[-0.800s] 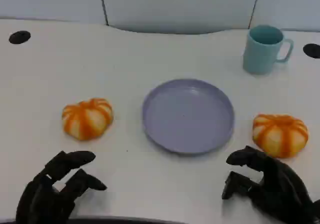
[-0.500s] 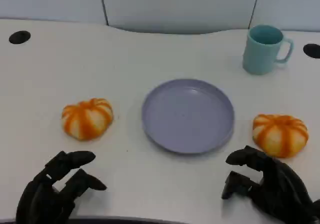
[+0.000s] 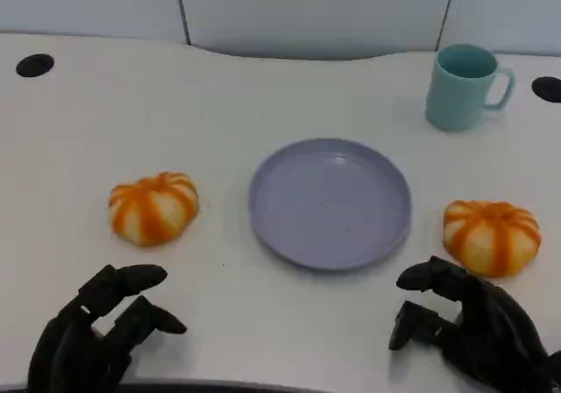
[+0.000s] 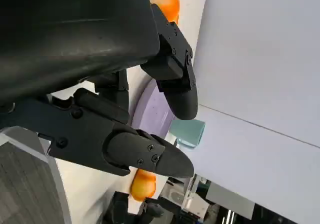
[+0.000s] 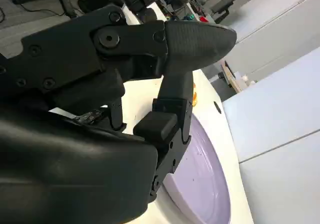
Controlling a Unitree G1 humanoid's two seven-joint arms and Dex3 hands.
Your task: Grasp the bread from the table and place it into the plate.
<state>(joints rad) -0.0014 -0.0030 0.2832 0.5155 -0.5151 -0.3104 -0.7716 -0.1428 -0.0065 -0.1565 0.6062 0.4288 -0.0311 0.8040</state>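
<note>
- On the white table, a lavender plate lies at the centre, bare, with nothing yet placed in it.
- Two orange-and-white striped bread rolls flank it: the left roll sits well apart from the plate's rim, while the right roll lies near the rim on the other side.
- Low at the table's near edge, the left hand holds nothing, its fingers parted and loosely curled, short of the left roll.
- Opposite it, the right hand is likewise empty, fingers apart, its fingertips just beside the right roll but not touching it.
- A teal mug stands upright toward the far right, well apart from both hands.
- Judged from this, the task has not got past the approach; neither roll is gripped.
- Risk: the rolls look soft and rounded, so a shallow pinch could squash one or let it slip on the way over.
- Risk: a reach that comes in low could nudge the right roll away, or knock the plate's rim and shift it.
</note>
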